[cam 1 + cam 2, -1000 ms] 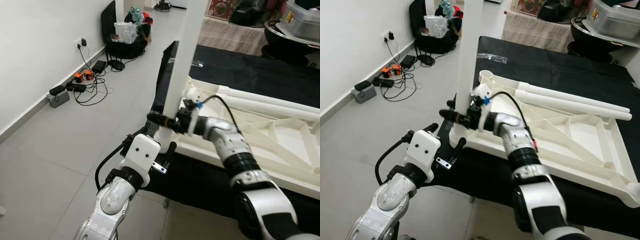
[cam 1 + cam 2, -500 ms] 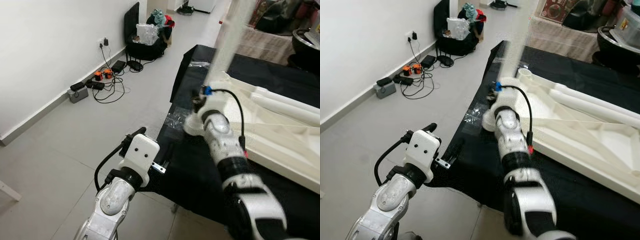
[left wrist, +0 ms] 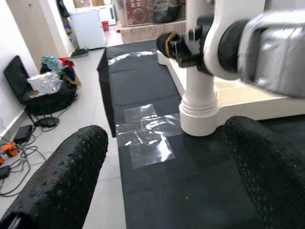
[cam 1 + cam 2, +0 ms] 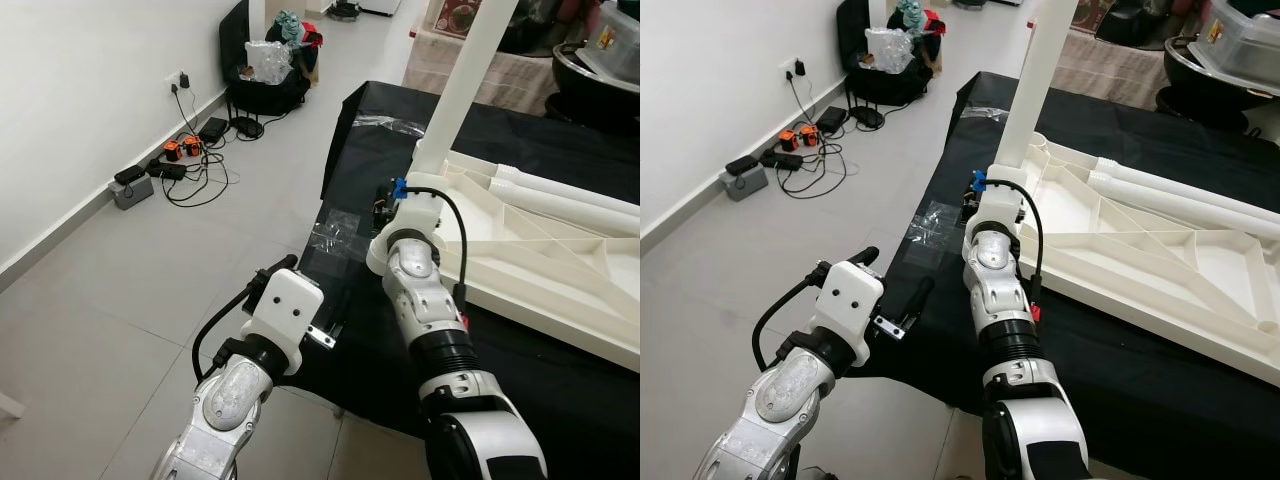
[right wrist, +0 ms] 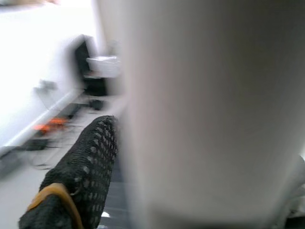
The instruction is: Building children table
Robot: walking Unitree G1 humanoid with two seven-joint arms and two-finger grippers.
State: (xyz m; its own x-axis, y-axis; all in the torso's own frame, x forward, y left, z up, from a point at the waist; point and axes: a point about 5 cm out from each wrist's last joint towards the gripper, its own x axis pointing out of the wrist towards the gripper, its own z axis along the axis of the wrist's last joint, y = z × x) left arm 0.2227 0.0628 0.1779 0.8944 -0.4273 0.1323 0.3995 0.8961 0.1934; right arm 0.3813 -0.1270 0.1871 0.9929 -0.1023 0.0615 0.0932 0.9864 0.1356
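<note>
An upturned white plastic table top (image 4: 560,275) lies on a black cloth (image 4: 370,340). One white table leg (image 4: 462,85) stands upright at its near-left corner, and two more legs (image 4: 585,195) lie across the top. My right gripper (image 4: 400,195) is shut on the upright leg just above its base; in the right wrist view the leg (image 5: 205,109) presses against one black finger (image 5: 81,176). My left gripper (image 4: 310,290) hovers open at the cloth's near edge, short of the leg (image 3: 200,90), holding nothing.
Clear tape (image 4: 335,228) is stuck on the cloth's corner. Chargers and cables (image 4: 170,165) lie along the white wall on the left, with a black bag of clutter (image 4: 265,75) farther back. A metal basin (image 4: 600,60) stands beyond the table. Grey floor tiles spread to the left.
The whole view has shifted. My right arm has swung from reaching across to the left to pointing straight ahead, still on the leg. The left gripper keeps its pose.
</note>
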